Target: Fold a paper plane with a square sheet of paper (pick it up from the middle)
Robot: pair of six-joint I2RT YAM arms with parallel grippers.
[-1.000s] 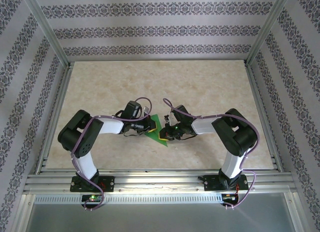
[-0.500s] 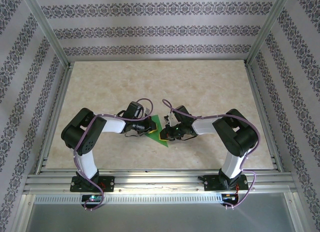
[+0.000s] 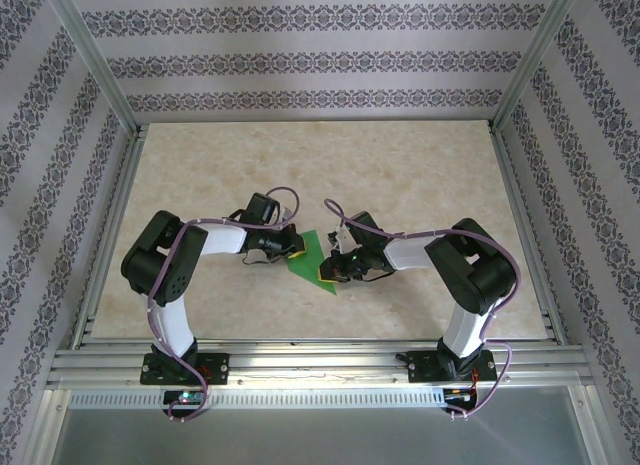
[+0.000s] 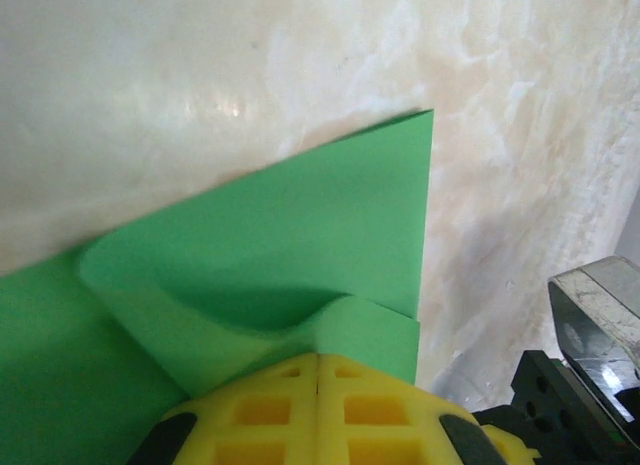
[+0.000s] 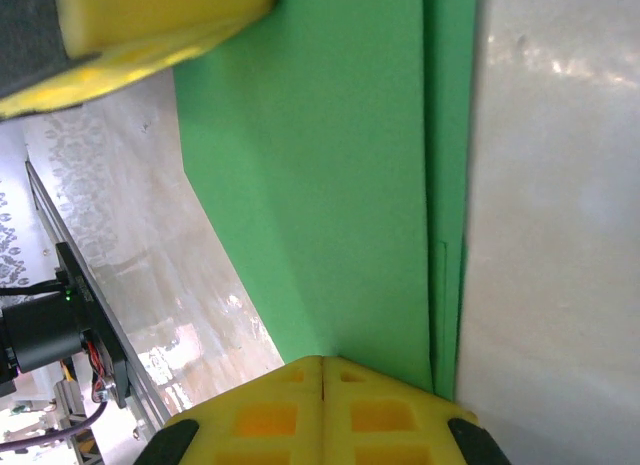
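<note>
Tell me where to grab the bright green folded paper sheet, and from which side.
I'd pinch the bright green folded paper sheet at its puffed, uncreased fold, coming from the left gripper's side: that loop stands off the table, while elsewhere it lies flat.

Beige marble-look table point(image 3: 400, 165), patterned wallpaper walls point(image 3: 300, 65), alu frame point(image 3: 93, 53).

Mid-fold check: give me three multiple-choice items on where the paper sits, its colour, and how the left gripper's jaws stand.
1. Where is the paper? A. far left corner B. between the left gripper and the right gripper C. on the near rail
2. Its colour? A. green B. red C. white
3. Left gripper's jaws? A. wide open B. half open C. shut
Answers: B, it lies between both fingertips; A, bright green in every view; C, the yellow pads meet.
</note>
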